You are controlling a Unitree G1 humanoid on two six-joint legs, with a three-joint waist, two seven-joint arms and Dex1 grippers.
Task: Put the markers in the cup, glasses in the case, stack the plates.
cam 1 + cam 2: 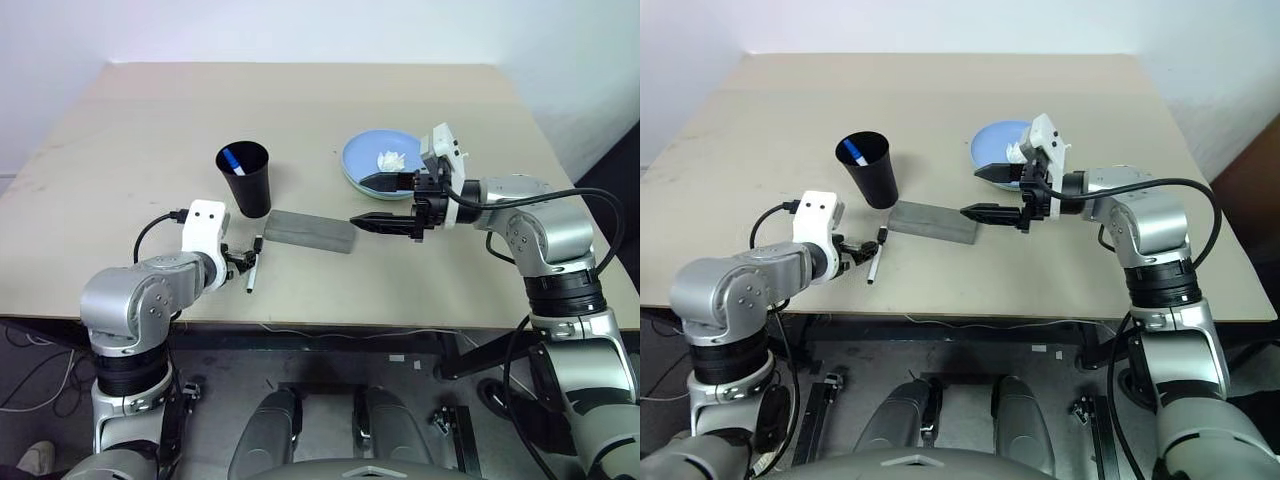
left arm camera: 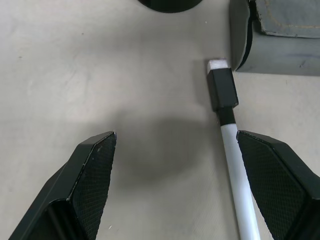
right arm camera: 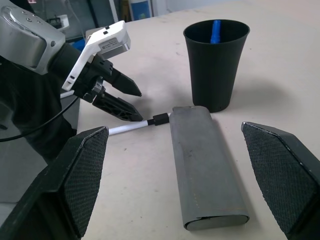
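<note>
My left hand (image 2: pixel 172 192) hangs partly open and empty over the black-capped marker (image 2: pixel 235 160), which lies on the tabletop (image 1: pixel 330 110) touching the case (image 1: pixel 310 231). If my finger (image 2: pixel 277 182) lands on the barrel, it may roll away (right hand (image 1: pixel 378 203) open, empty).

You've got bright, even overhead light, no glare. Soft shadows on the tabletop (image 1: pixel 120 180), darkest beside the cup (image 1: pixel 246 178). Head views sharp; wrist-view gripper fingers (image 2: pixel 87 185) slightly soft up close.
</note>
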